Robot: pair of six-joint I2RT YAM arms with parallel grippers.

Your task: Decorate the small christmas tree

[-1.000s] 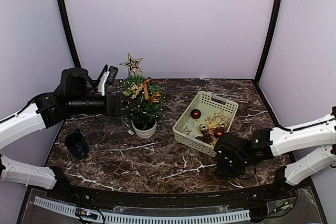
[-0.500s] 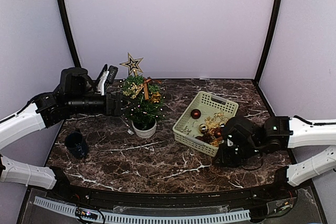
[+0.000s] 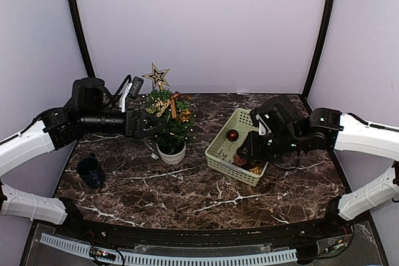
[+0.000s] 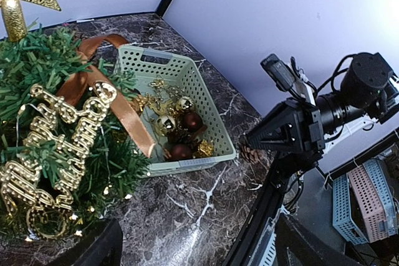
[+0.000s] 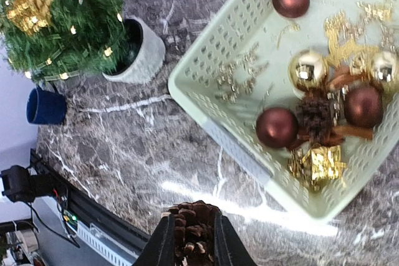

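Observation:
The small christmas tree point(image 3: 168, 121) stands in a white pot point(image 3: 171, 153) left of centre, with a gold star point(image 3: 156, 76), a brown ribbon and a gold script ornament point(image 4: 53, 147) on it. My left gripper point(image 3: 142, 123) is open with nothing in it, level with the tree's left side. My right gripper point(image 5: 192, 244) is shut on a brown pine cone point(image 5: 192, 225). It hangs in the air over the beige basket point(image 3: 219, 159). The left wrist view also shows the pine cone point(image 4: 250, 153) in the right gripper point(image 4: 252, 146).
The basket point(image 5: 206, 91) holds dark red baubles point(image 5: 276, 127), gold baubles point(image 5: 307, 71), a second pine cone, gold reindeer and a small gold gift box point(image 5: 321, 165). A dark blue cup point(image 3: 91, 171) stands at the front left. Purple walls enclose the marble table point(image 3: 187, 191).
My right arm has risen from the table in front of the basket and swung back and left over the basket, its jaws shutting on the pine cone. The left arm has barely moved.

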